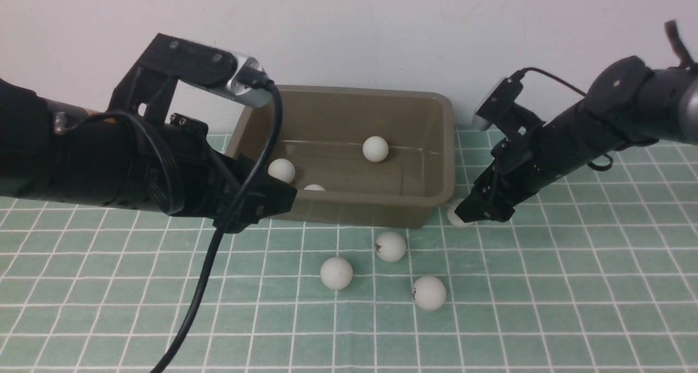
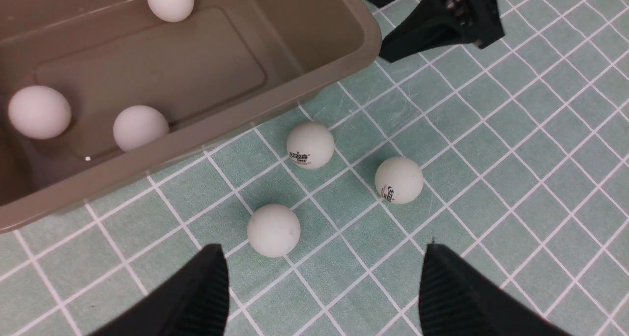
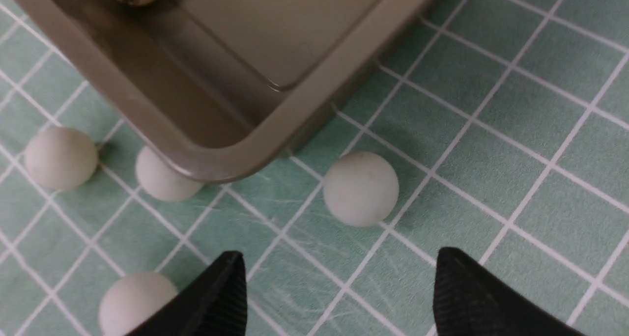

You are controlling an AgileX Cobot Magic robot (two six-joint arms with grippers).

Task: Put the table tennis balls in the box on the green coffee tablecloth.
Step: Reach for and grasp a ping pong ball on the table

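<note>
The box (image 1: 349, 114) holds 3 table tennis balls (image 1: 375, 148); 4 lie outside.

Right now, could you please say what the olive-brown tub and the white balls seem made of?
The olive-brown rectangular tub looks like moulded plastic: smooth, slightly glossy walls, rolled rim. The small white balls seem matte plastic: dull surface, printed logos.
</note>
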